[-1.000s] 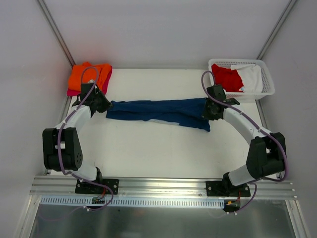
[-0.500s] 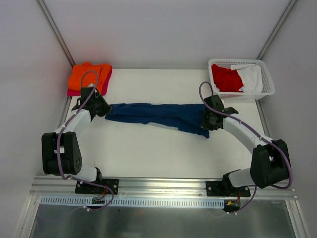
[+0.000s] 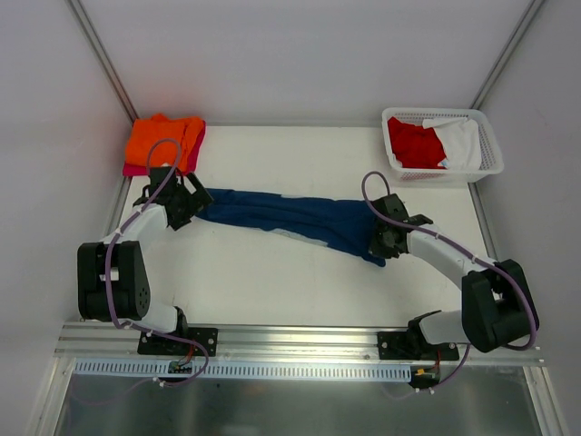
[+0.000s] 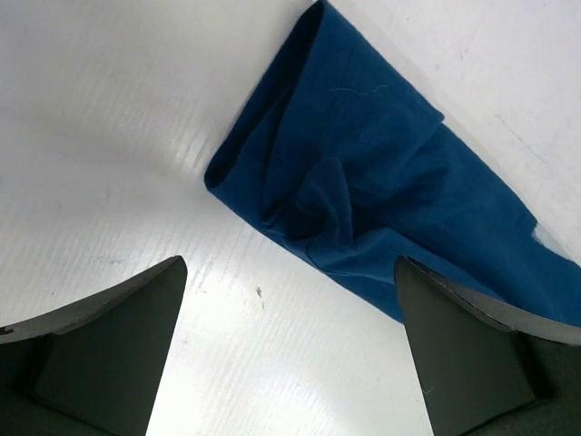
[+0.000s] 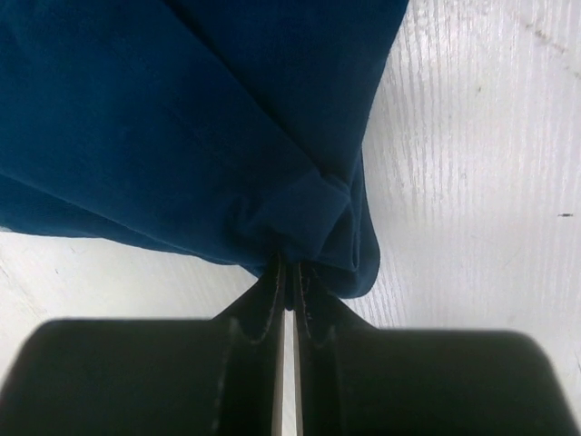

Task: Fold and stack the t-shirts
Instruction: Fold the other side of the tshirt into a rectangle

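The navy blue t-shirt (image 3: 290,218) lies as a long folded band across the middle of the white table (image 3: 272,282), sloping down to the right. My left gripper (image 3: 186,205) stands open just off its left end; in the left wrist view the shirt's folded end (image 4: 363,191) lies on the table ahead of the wide-apart fingers (image 4: 109,345), untouched. My right gripper (image 3: 381,242) is shut on the shirt's right end, a bunch of navy cloth (image 5: 300,218) pinched between the fingertips (image 5: 292,272). Orange and pink t-shirts (image 3: 163,141) sit stacked at the back left.
A white lattice basket (image 3: 490,163) at the back right holds a red t-shirt (image 3: 413,143) and a white one (image 3: 463,141). Grey walls close in the table on three sides. An aluminium rail (image 3: 300,341) with the arm bases runs along the near edge.
My left gripper has let go of the shirt's left end and opened. The right gripper has pulled its end of the shirt toward the near edge, so the band now slopes.
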Robot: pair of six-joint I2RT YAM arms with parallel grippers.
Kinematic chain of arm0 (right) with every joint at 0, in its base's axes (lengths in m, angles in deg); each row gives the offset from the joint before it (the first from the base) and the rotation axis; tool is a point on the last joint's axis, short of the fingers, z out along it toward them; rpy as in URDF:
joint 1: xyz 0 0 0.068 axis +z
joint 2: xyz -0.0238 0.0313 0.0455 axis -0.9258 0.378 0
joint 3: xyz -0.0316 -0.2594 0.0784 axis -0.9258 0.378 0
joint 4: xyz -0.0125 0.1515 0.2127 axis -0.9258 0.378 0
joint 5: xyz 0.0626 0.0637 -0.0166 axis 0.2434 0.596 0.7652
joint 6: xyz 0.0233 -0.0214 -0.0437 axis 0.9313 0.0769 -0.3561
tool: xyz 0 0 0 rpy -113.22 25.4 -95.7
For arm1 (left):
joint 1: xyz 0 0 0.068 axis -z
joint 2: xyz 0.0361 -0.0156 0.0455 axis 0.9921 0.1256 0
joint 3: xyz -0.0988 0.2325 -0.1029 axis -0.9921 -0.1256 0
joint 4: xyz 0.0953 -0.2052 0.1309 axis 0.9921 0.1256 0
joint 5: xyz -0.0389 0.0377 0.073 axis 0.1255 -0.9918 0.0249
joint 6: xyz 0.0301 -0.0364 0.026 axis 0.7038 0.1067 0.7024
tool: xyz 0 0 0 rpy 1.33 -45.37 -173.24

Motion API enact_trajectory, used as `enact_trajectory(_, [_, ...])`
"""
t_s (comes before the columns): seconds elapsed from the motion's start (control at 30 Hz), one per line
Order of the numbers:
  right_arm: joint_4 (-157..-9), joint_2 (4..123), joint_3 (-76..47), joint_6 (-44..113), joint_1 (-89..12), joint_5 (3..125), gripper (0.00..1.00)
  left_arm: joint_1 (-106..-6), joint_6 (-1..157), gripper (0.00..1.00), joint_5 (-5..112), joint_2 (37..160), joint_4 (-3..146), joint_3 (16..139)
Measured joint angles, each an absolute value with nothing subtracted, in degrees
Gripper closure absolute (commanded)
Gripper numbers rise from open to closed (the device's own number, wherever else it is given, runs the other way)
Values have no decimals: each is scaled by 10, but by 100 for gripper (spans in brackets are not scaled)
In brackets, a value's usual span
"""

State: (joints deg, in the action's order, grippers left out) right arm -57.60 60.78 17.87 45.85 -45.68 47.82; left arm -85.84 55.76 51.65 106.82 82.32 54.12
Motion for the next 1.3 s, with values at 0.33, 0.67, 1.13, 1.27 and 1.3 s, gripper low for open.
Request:
enact_trajectory(0.33, [-597, 592, 212, 472, -444, 477, 99, -858, 558, 1, 505, 1026, 834, 517])
enact_trajectory(0.67, [-599, 566, 229, 487, -417, 461, 1, -858, 557, 1, 491, 939, 837, 492])
enact_trajectory(1.13, [-456, 399, 97, 485, -398, 405, 1, -849, 554, 1, 497, 808, 819, 502])
enact_trajectory(1.27, [-446, 413, 88, 481, -397, 390, 0, -842, 554, 1, 501, 830, 819, 503])
enact_trajectory(1.3, [-446, 426, 86, 479, -398, 387, 1, -840, 554, 1, 503, 833, 819, 503])
